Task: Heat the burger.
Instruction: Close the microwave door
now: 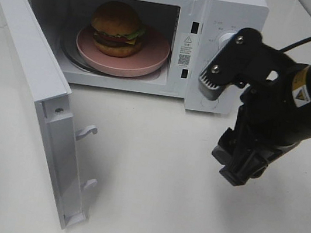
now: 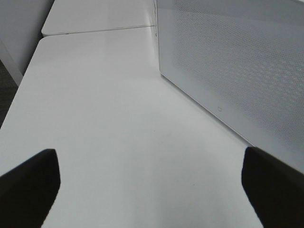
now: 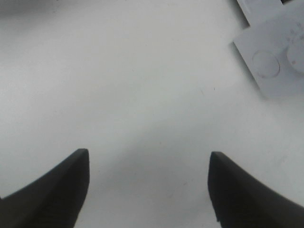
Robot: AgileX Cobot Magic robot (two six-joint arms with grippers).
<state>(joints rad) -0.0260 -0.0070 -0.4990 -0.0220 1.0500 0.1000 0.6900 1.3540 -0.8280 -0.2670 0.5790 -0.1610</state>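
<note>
The burger (image 1: 117,28), with a domed tan bun, sits on a pink plate (image 1: 152,63) inside the open white microwave (image 1: 232,4). Its door (image 1: 28,61) is swung out wide towards the front left. My right gripper (image 1: 237,168) hangs over the bare table in front of the microwave's control panel, pointing down. In the right wrist view the right gripper (image 3: 148,185) is open with nothing between its fingers. My left gripper (image 2: 149,190) is also open and empty, low over the table beside the door's outer face (image 2: 237,61). The exterior view does not show the left arm.
The white table (image 1: 148,198) stretches in front of the microwave. The open door with its two latch hooks (image 1: 88,132) juts towards the front edge on the left. A corner of the microwave (image 3: 275,61) shows beyond the right gripper.
</note>
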